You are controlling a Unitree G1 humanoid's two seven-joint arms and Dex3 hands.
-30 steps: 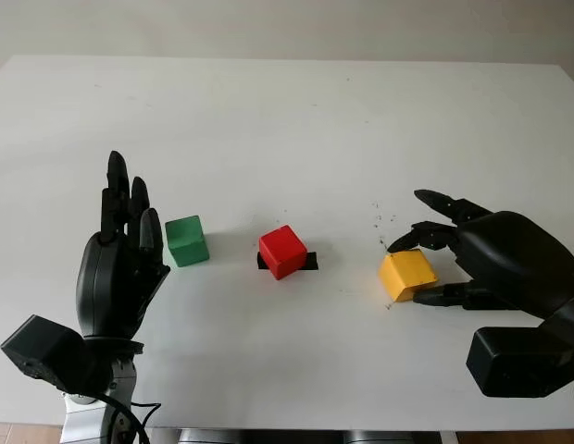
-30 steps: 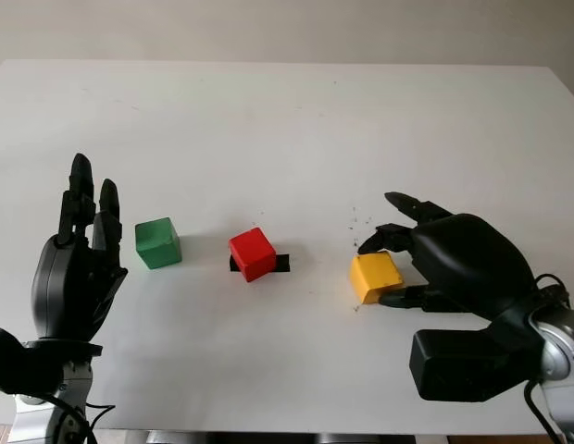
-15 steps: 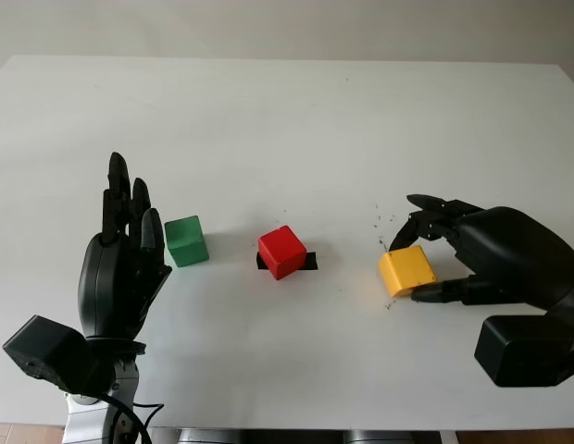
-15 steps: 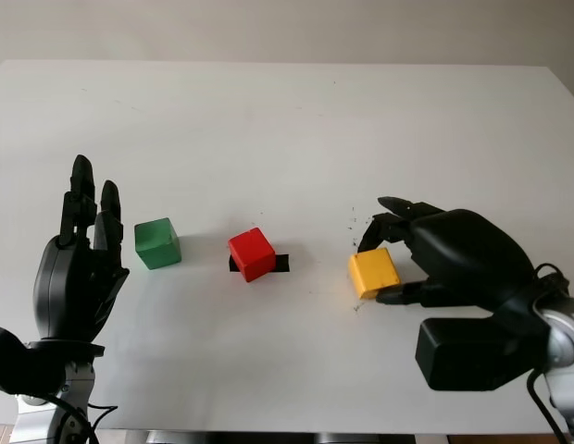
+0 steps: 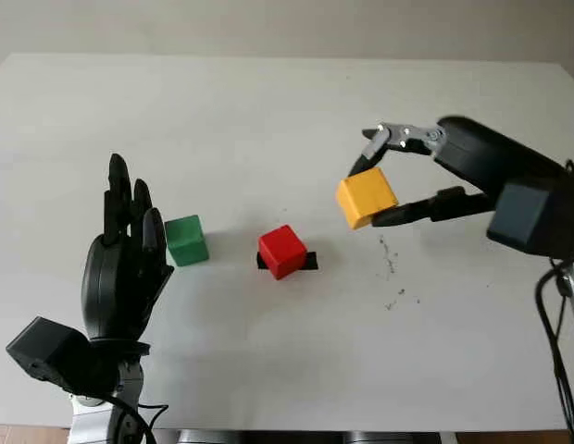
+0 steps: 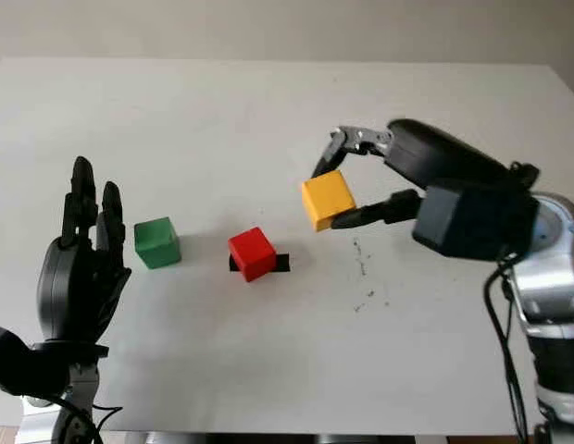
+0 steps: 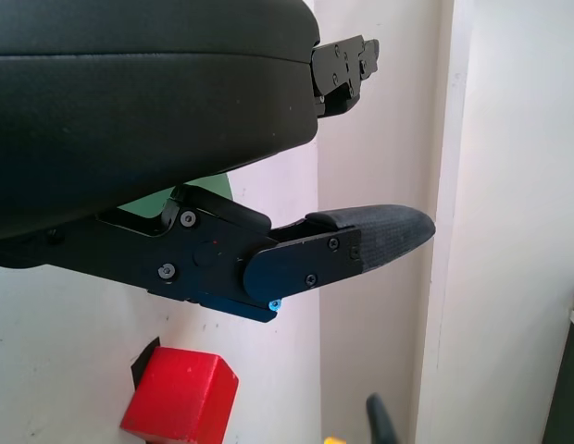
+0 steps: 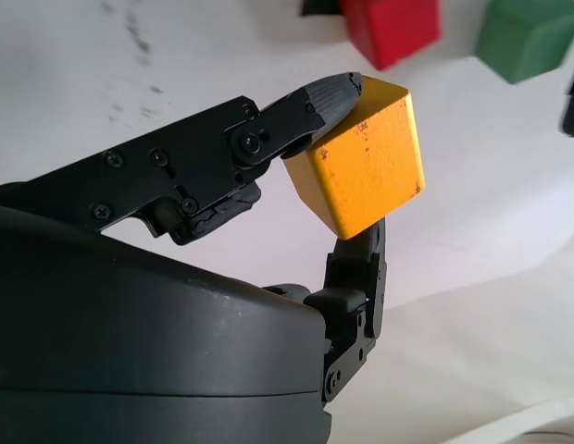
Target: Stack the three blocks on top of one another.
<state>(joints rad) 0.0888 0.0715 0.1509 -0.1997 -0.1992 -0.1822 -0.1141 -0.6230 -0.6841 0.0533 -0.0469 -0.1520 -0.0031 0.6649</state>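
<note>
My right hand (image 5: 372, 190) is shut on the yellow block (image 5: 366, 196), pinching it between fingertips and holding it in the air above the table, to the right of and above the red block (image 5: 282, 251). The wrist view shows the yellow block (image 8: 363, 168) tilted between the fingers. The red block sits on a small black mark at the table's middle. The green block (image 5: 186, 240) stands to its left. My left hand (image 5: 125, 250) is open, upright beside the green block on its left.
The white table (image 5: 268, 120) stretches wide behind the blocks. Small dark specks (image 5: 391, 268) mark the surface right of the red block, where the yellow block stood.
My right hand closed on the yellow block, lifted it off the table and carried it up and to the left, toward the red block. The left hand stayed put.
</note>
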